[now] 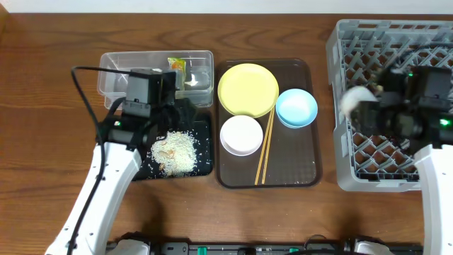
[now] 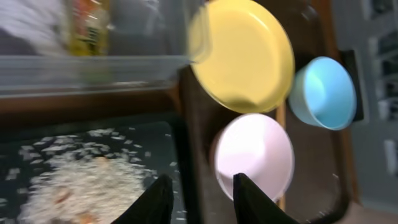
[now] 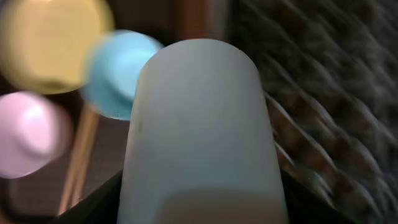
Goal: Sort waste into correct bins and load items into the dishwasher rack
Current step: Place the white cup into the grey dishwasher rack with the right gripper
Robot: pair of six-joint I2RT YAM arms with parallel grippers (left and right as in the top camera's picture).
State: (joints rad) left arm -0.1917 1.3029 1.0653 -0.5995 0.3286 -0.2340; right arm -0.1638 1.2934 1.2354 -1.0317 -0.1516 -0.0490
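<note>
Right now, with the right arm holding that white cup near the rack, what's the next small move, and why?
Probably shift the white cup a little further in over the dishwasher rack, then lower it before opening. The right tool grips the cup right at the rack's left wall, so releasing here could let it catch the rim or tip out.

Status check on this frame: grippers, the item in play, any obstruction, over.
Left gripper open, empty, above rice in black tray. Right gripper holds white cup over left edge of dishwasher rack. No obstruction seen.
</note>
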